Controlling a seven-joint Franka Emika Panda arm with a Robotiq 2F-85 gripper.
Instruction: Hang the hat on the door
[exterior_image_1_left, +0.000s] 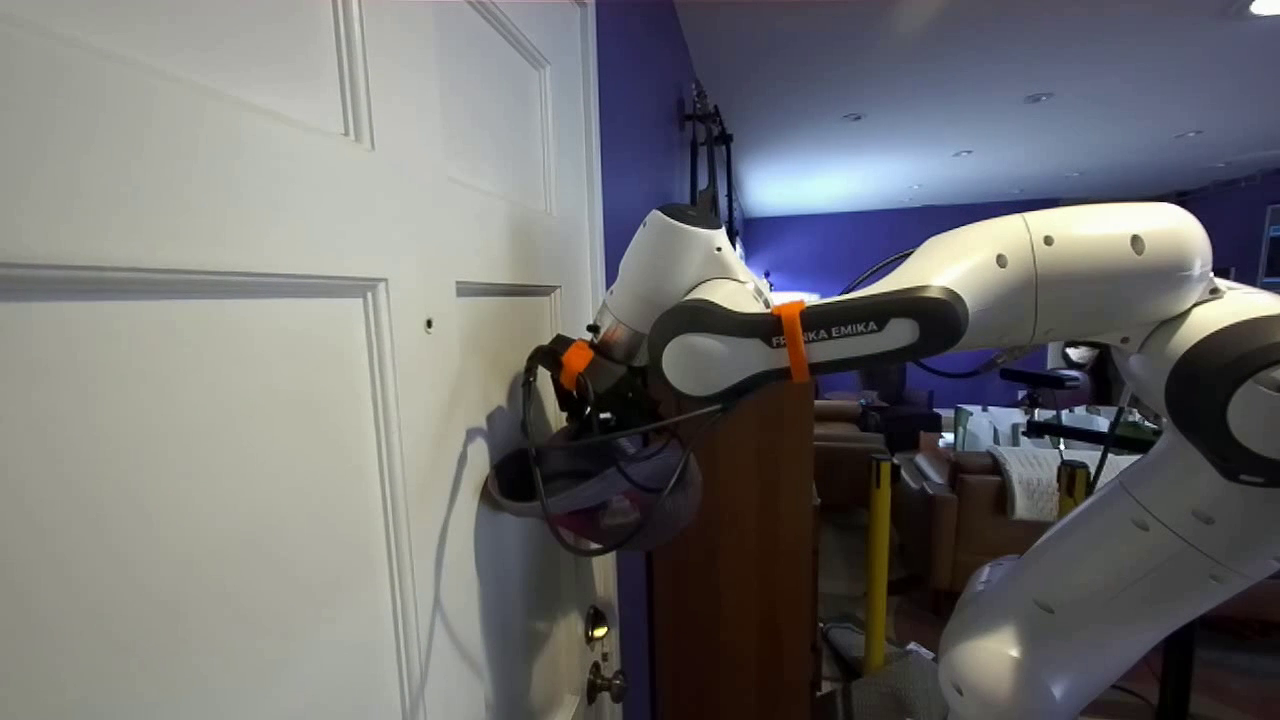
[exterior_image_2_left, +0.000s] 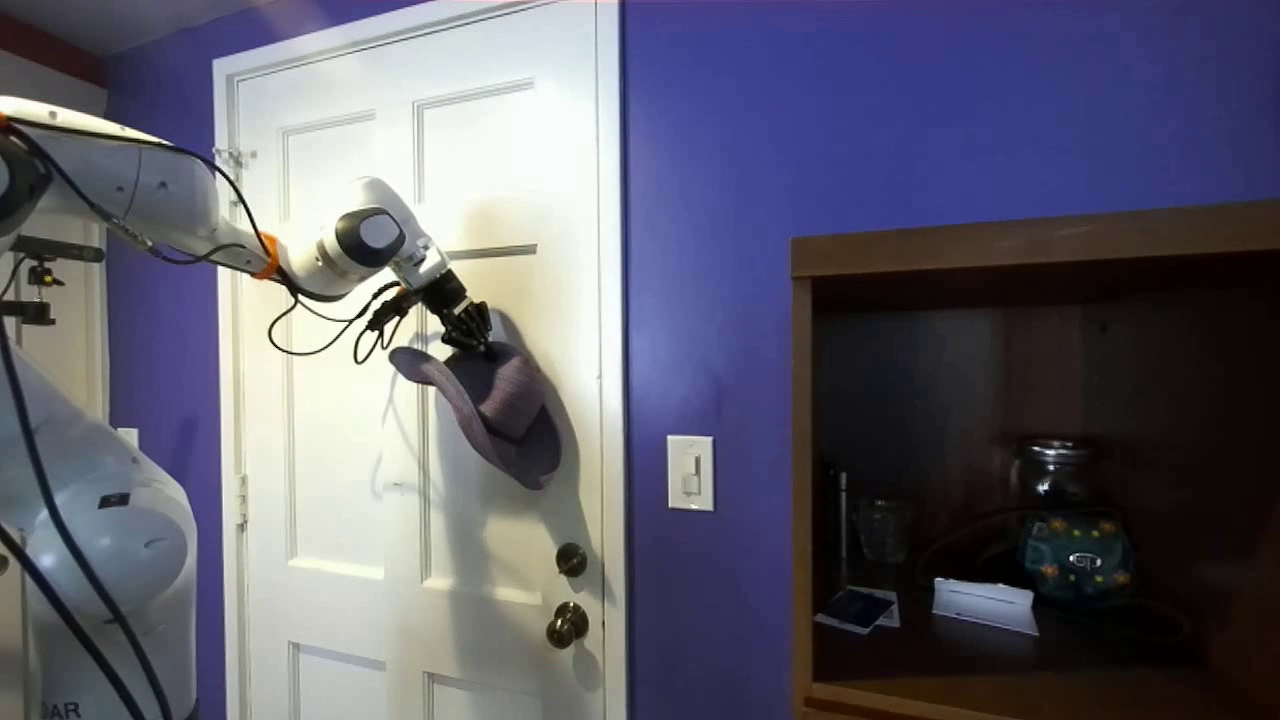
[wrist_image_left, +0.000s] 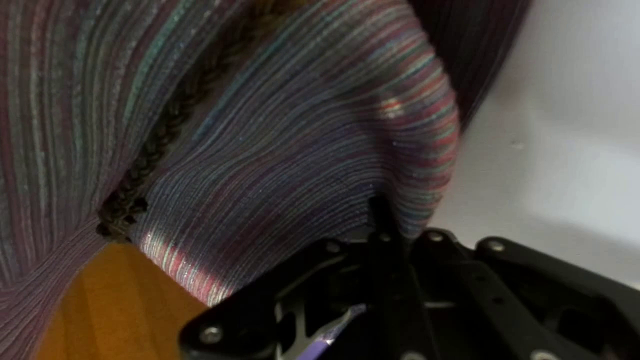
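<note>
Pincer (wrist_image_left: 397, 230) is clamped on the hat (exterior_image_2_left: 518, 398) near its top. Hat hangs tilted just in front of the door (exterior_image_2_left: 350, 450), higher than the knob (exterior_image_2_left: 567, 625). Can't tell if they touch.

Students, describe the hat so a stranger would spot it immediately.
Find the tall white panelled door, then the black gripper in front of it. The hat hangs from that gripper. Its finely striped fabric and wide, curving brim set it apart from the hard doorknob lower down.
</note>
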